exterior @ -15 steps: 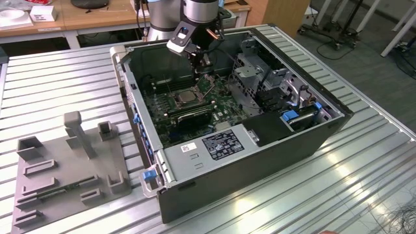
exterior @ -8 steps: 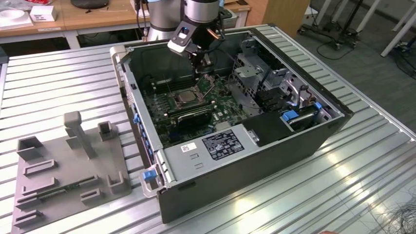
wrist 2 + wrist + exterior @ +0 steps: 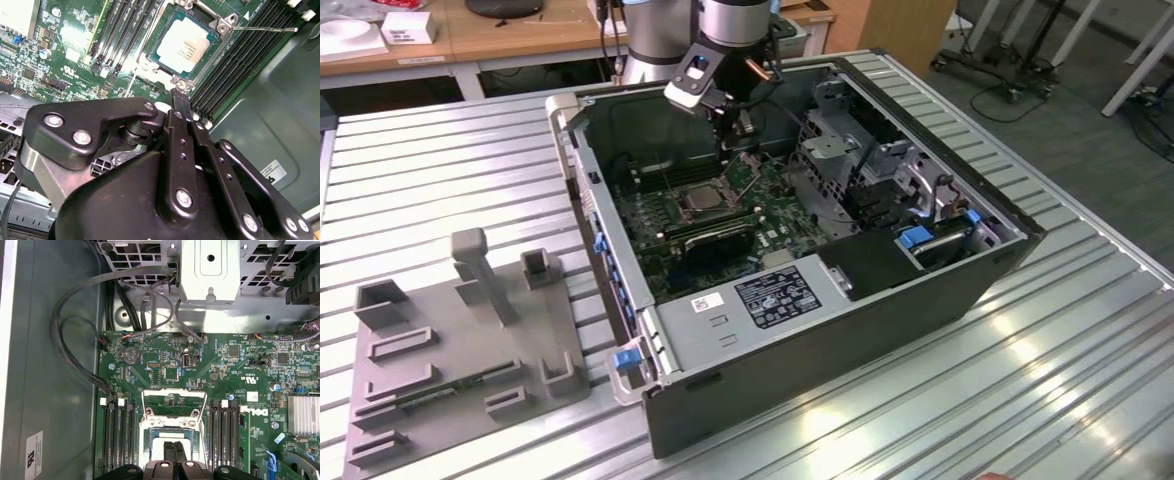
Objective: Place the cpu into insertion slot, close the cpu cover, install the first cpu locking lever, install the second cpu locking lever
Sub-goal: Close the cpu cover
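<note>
Small square silvery-grey cpu [image 3: 185, 45] seated in dark, metal-rimmed insertion slot [image 3: 222, 26], mid green motherboard [image 3: 220, 365]. Thin silver-grey cpu cover frame [image 3: 174, 391] stands lifted open. Black gripper [image 3: 181, 97] clenched on nothing, hovering just beside slot edge.

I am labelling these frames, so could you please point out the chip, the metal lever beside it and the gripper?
Chip [image 3: 186, 44]: second wrist view, middle of its silvery top.
Lever [image 3: 265, 29]: second wrist view, midway along its thin rod.
Gripper [image 3: 175, 447]: first wrist view, between its fingertips.
</note>
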Controlling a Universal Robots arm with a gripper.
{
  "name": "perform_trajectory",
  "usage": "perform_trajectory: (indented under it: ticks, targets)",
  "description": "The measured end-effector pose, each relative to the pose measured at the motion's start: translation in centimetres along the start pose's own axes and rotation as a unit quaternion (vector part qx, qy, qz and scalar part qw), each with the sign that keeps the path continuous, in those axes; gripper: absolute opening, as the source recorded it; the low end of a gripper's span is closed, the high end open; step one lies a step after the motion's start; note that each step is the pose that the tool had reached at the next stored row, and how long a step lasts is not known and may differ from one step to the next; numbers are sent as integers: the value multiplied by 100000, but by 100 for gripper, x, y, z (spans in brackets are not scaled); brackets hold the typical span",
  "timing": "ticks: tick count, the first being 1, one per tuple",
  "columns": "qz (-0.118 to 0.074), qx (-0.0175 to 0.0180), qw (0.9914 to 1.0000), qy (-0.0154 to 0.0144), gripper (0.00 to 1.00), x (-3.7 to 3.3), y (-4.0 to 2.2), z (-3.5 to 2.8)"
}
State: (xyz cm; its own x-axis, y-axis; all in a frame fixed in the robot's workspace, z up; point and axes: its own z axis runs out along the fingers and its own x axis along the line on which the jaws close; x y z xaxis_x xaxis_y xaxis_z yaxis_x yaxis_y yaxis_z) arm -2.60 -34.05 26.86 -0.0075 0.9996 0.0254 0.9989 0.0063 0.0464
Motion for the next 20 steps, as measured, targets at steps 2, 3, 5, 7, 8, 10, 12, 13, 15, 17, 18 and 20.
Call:
perform_trajectory:
  ticks: [2,3,5,7,8,10,12,13,15,17,18,20]
  targets:
    - [-2,3,100000,-4,11,0,0,0]
    - [-4,4,100000,-4,11,0,1,0]
    - [-13,2,100000,-1,11,0,8,0]
    - [-5,14,100000,-2,11,0,28,1]
    - [-2,25,100000,-2,11,0,45,3]
    - [-1,51,100000,3,11,-1,85,6]
    - [2,66,100000,1,11,-1,132,10]
    - [0,79,100000,0,11,-1,157,12]
    - [1,99,100000,-3,11,-2,204,15]
    - [2,112,100000,-5,11,-2,243,18]
    - [2,116,100000,-7,11,-2,263,20]
    - [1,122,100000,-15,11,-2,300,22]
